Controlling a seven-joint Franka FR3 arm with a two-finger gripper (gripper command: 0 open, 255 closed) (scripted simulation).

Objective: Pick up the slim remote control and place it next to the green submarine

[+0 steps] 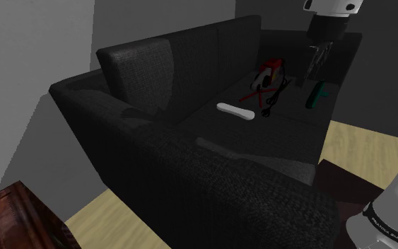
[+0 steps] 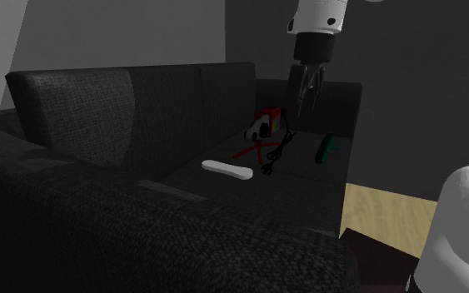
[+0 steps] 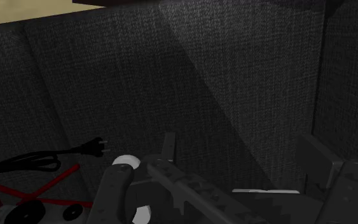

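Note:
The slim white remote [image 1: 234,110] [image 2: 227,169] lies flat on the seat of the black sofa [image 1: 190,152] [image 2: 82,208]. The green submarine [image 1: 318,94] [image 2: 328,148] lies further along the same seat, near its far end. My gripper [image 1: 316,71] [image 2: 301,104] [image 3: 238,140] hangs above the nearer part of the seat, off to one side of the submarine and a red, white and black gadget [image 1: 268,73] [image 2: 263,126]. It is well above the remote. The black fingers [image 3: 169,147] stand apart and open with nothing between them, against the dark sofa fabric.
The gadget's black cord with a plug [image 3: 88,147] [image 1: 273,99] and red straps [image 3: 50,184] trail over the seat between remote and submarine. A wooden cabinet [image 1: 13,219] stands at the shoulder view's lower left. Pale wood floor [image 1: 363,145] lies past the sofa's end.

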